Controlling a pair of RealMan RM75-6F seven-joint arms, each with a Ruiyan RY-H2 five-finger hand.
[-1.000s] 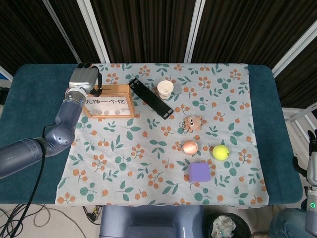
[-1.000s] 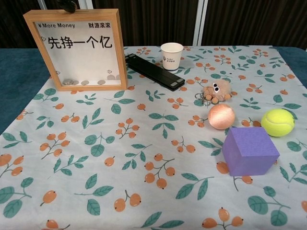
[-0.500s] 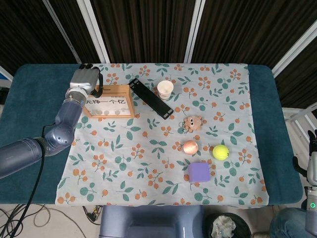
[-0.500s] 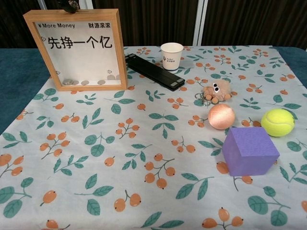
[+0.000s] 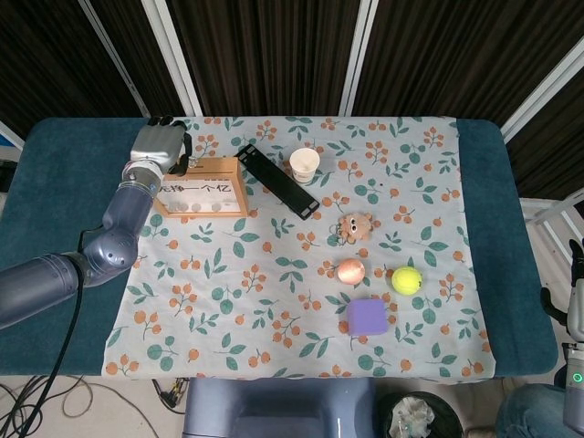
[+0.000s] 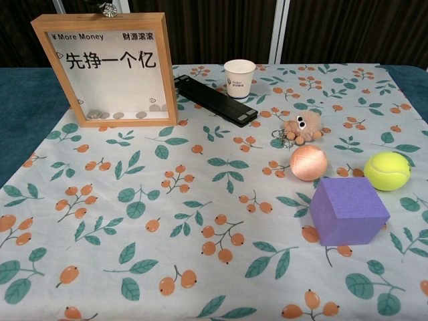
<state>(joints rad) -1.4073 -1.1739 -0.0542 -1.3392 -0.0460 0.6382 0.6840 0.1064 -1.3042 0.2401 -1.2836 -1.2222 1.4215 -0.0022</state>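
Left robot hand point(image 5: 157, 143) sits over the top rear edge of the wooden coin frame point(image 5: 200, 186); grip state cannot be told. Frame upright just below the robot hand: white panel, black characters, coins at bottom. Floral cloth point(image 5: 274, 301) covers the teal table point(image 5: 55, 182); dark curtains behind.

in the chest view the left hand point(image 6: 105, 8) is nearly all cut off by the top edge; only a small dark and silver bit shows above the wooden frame point(image 6: 104, 69). in the head view its fingers lie behind the frame's top edge, so their grip cannot be told. the right hand point(image 5: 576, 301) is cut off by the right edge. the print on the paper cup point(image 6: 239, 78) is too small to read.
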